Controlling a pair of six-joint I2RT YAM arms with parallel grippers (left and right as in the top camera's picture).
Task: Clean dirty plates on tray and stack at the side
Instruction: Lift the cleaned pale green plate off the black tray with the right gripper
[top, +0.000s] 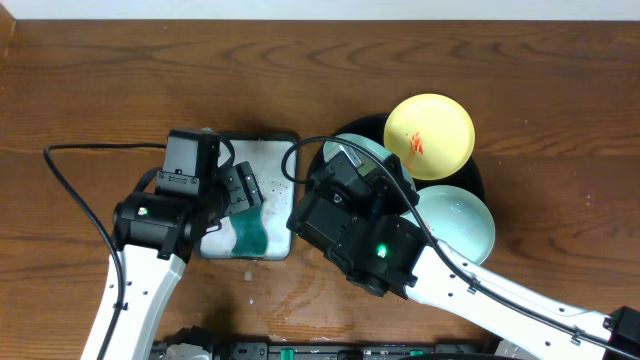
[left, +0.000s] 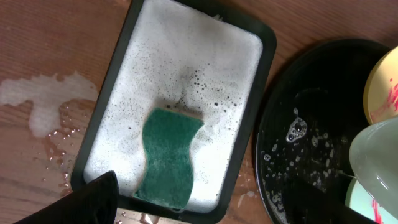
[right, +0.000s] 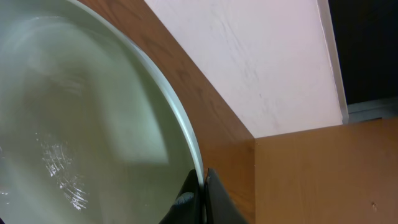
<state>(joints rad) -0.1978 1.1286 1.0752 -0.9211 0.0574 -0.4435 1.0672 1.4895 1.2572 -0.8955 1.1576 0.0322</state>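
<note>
Right of centre, on the tray (top: 362, 126), the smeared yellow plate (top: 430, 136) and a mint plate (top: 455, 220) wait. Right fingers (right: 214, 202) pinch a second mint plate (right: 81, 112); left fingers (left: 93, 199) gape empty over the sponge (left: 169, 155). Nothing looks stacked yet.

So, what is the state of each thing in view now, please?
black tray: wet, soap specks.
yellow plate: on black tray, sauce-smeared.
held mint plate: tilted in the air, wet.
other mint plate: lying on black tray.
grey tray: full of foam.
sponge: lying in the foam.
left tool: open, above sponge.
right tool: shut on held mint plate's rim.
</note>
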